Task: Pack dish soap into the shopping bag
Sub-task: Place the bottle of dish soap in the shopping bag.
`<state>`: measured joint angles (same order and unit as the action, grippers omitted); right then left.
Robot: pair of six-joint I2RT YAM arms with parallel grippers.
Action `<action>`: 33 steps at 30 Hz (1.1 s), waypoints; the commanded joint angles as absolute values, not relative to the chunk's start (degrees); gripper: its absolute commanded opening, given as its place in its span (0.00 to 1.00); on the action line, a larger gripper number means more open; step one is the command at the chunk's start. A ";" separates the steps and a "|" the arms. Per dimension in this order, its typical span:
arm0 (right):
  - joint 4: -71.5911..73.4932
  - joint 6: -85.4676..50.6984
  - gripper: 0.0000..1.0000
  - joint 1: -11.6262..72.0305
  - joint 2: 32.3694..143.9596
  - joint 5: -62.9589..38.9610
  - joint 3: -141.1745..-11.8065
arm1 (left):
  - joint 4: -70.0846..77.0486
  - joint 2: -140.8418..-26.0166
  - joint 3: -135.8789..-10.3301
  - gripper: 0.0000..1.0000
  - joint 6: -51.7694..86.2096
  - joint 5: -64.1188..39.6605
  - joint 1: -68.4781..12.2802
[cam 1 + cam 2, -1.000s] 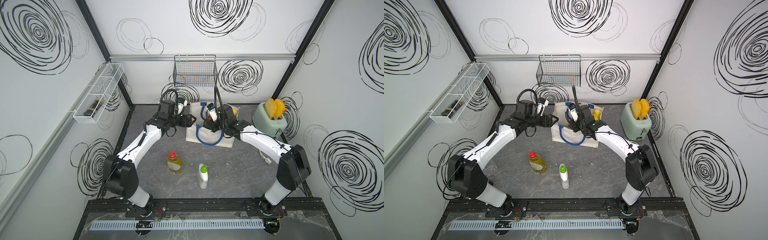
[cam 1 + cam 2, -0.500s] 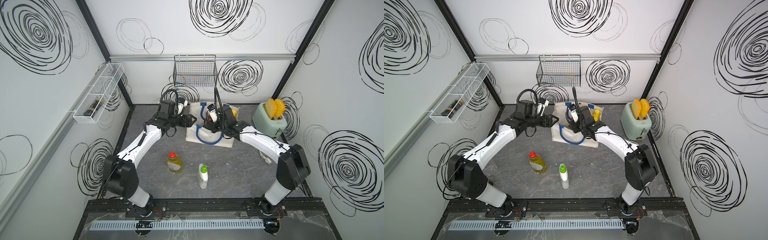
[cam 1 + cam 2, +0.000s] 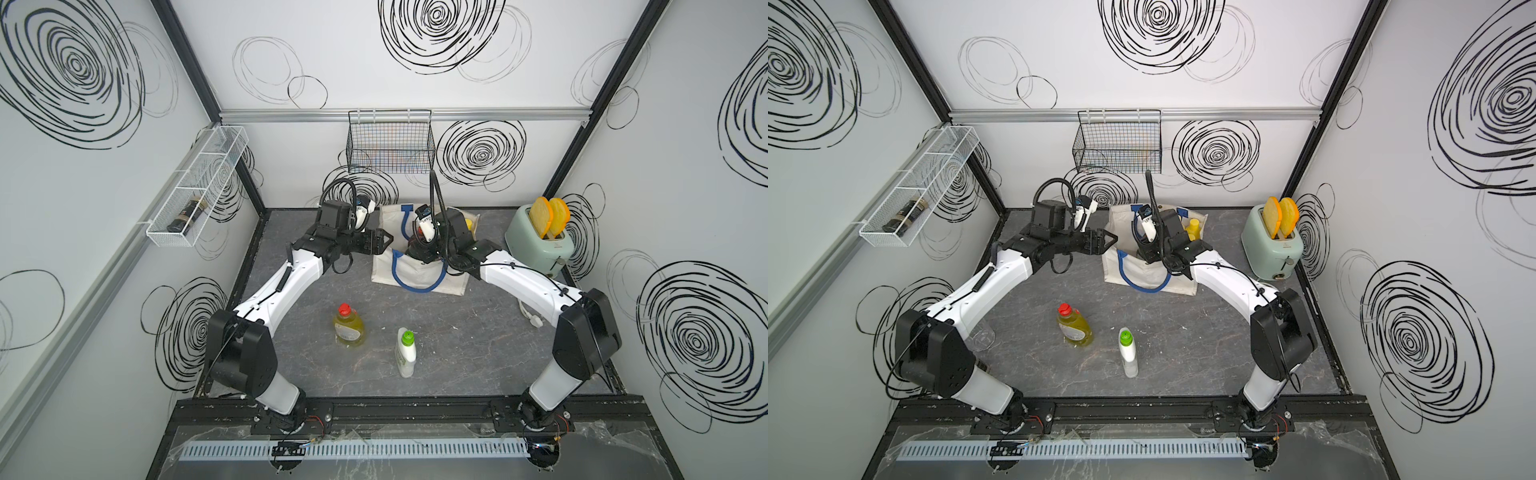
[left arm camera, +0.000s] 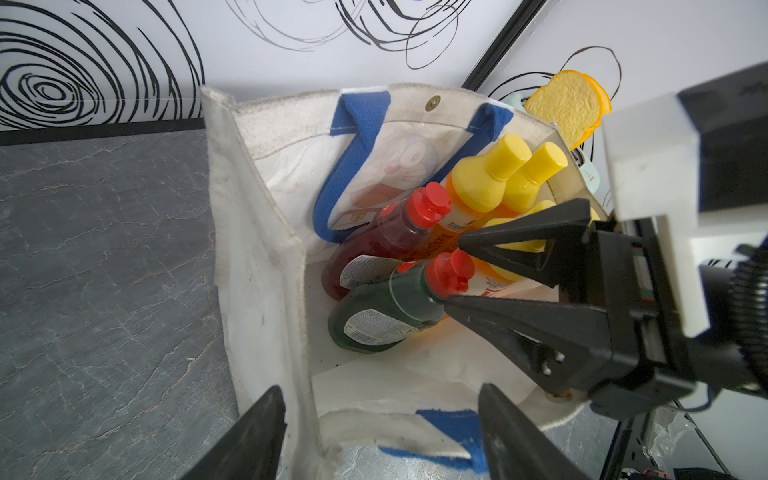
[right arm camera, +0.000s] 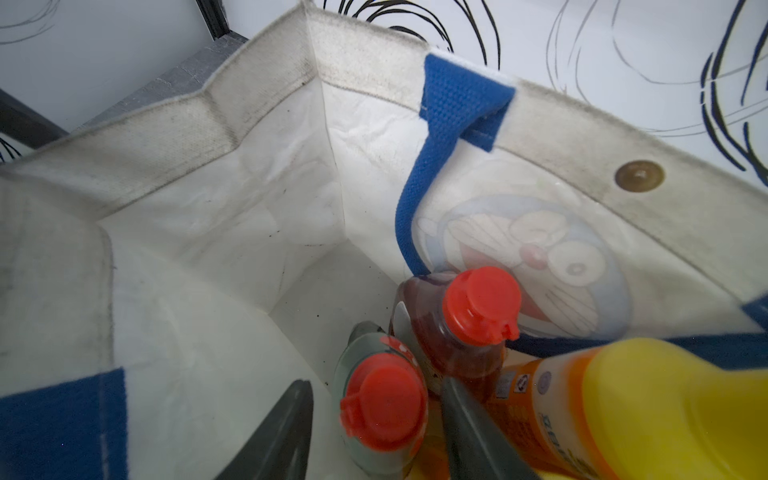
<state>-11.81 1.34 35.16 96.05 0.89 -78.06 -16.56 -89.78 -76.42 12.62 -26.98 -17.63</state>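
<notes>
**Bottles crowd the bag, two stand outside**

The shopping bag (image 3: pixel 417 270), white fabric with blue handles, stands open at the back of the table (image 3: pixel 478 332). Inside it, a green bottle (image 4: pixel 386 311) and a red bottle (image 4: pixel 374 245), both red-capped, lean beside the orange bottles (image 4: pixel 490 178) with yellow caps. The right pincer (image 4: pixel 453 272) reaches into the bag, released, with its jaws parted on either side of the green bottle's cap. The left pincer (image 4: pixel 379 388) gapes wide over the bag's side wall. One blue handle (image 4: pixel 345 166) hangs down inside, behind the red bottle. On the table in front of the bag stand a yellow bottle (image 3: pixel 348 328) and a white bottle (image 3: pixel 405 351). A toaster (image 3: pixel 540 245) sits to one side.
</notes>
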 commanded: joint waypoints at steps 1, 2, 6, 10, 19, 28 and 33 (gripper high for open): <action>-13.81 1.32 0.56 35.07 93.70 1.05 -80.62 | -14.33 -88.86 -77.96 0.76 12.43 -27.69 -17.86; -14.17 1.43 0.56 35.05 93.34 1.14 -80.93 | -14.33 -88.86 -77.96 0.76 12.43 -27.71 -17.92; -15.15 1.67 0.58 35.05 91.96 1.41 -81.82 | -14.13 -88.77 -77.87 0.76 12.53 -27.78 -17.85; -15.98 1.93 0.59 35.00 90.83 1.41 -82.77 | -13.97 -88.77 -77.78 0.76 12.83 -28.11 -17.87; -17.69 2.38 0.63 35.00 88.93 2.03 -84.39 | -13.97 -88.43 -77.78 0.77 12.66 -27.70 -17.89; -20.57 3.23 0.65 35.56 86.15 0.32 -86.13 | -14.24 -87.08 -77.96 0.82 11.90 -27.43 -16.31; -23.52 4.37 0.66 36.45 84.74 0.02 -87.92 | -15.06 -86.27 -79.01 0.84 11.73 -27.20 -14.60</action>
<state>-20.75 3.05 35.64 86.98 0.58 -85.36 -16.38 -88.38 -76.58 12.71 -27.11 -15.81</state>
